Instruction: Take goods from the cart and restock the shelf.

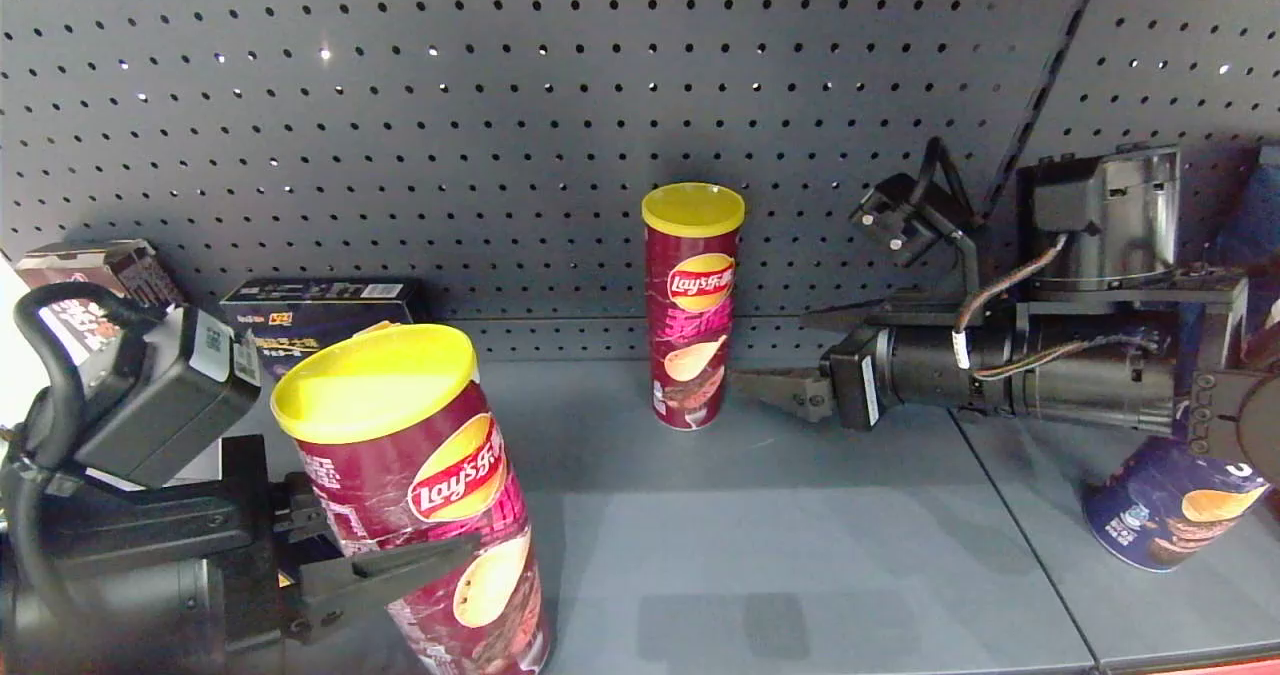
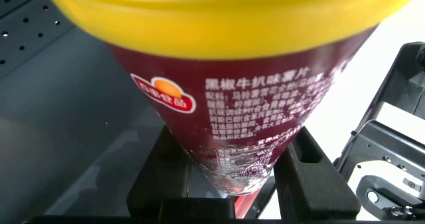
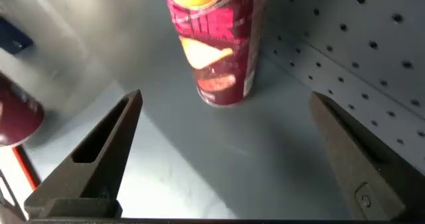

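One chip can [image 1: 692,305] stands at the shelf's [image 1: 800,555] back. Right gripper [image 3: 226,96] wide open, empty. Left gripper [image 1: 390,555] clamps a second can [image 1: 420,475], not yet shelved.

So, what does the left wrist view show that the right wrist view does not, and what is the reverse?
Only the left wrist view: the left gripper shut on a maroon cardboard chip can with a yellow plastic lid. Only the right wrist view: the right gripper, its dark fingers wide apart, and a second maroon chip can standing upright beyond them. A maroon shape at its edge may be the held can; I cannot tell. Both share the grey shelf board and the dark perforated back panel.
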### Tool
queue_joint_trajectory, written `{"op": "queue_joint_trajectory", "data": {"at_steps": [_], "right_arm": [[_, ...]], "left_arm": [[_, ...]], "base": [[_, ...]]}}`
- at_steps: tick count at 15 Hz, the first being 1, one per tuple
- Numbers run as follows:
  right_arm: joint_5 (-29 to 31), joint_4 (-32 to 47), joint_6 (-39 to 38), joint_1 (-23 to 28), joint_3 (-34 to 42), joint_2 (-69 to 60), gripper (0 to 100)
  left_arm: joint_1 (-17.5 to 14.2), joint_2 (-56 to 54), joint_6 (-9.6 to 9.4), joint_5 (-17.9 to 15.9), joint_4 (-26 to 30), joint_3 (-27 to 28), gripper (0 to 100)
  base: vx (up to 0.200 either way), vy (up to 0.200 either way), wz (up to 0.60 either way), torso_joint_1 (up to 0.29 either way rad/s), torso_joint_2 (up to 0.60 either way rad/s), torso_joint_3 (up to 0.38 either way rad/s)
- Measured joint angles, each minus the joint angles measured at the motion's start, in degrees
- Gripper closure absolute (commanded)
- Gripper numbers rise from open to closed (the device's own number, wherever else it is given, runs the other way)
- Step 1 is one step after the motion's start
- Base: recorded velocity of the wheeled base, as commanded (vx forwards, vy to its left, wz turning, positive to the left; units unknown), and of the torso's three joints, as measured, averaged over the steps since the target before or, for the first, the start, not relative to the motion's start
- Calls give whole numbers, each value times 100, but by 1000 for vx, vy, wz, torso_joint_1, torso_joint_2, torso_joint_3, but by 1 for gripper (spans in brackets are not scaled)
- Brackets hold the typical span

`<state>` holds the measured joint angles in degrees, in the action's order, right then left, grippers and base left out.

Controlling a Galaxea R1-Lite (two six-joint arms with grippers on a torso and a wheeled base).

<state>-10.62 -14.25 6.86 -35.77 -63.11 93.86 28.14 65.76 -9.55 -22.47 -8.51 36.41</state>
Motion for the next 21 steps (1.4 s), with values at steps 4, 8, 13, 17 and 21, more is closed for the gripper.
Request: {"op": "queue_joint_trajectory", "data": {"at_steps": [4, 8, 13, 17, 21], "right_arm": [[24, -584, -16, 5, -157, 330, 0], [22, -1136, -57, -9, -144, 717, 0], [6, -1887, -88, 2, -135, 1174, 0], [6, -2099, -200, 24, -124, 1421, 0], [2, -2185, -216, 29, -135, 1587, 0]], "left_arm": [[0, 0, 2, -5, 0, -11, 100], [-5, 1, 11, -5, 0, -12, 100], [-17, 4, 16, -2, 4, -45, 100], [-69, -16, 13, -2, -2, -141, 100], [-79, -24, 13, -2, -7, -150, 100]], "base": [[0, 0, 0, 0, 0, 0], [0, 0, 0, 0, 0, 0], [0, 0, 0, 0, 0, 0], [0, 0, 0, 0, 0, 0], [0, 0, 0, 0, 0, 0]]}}
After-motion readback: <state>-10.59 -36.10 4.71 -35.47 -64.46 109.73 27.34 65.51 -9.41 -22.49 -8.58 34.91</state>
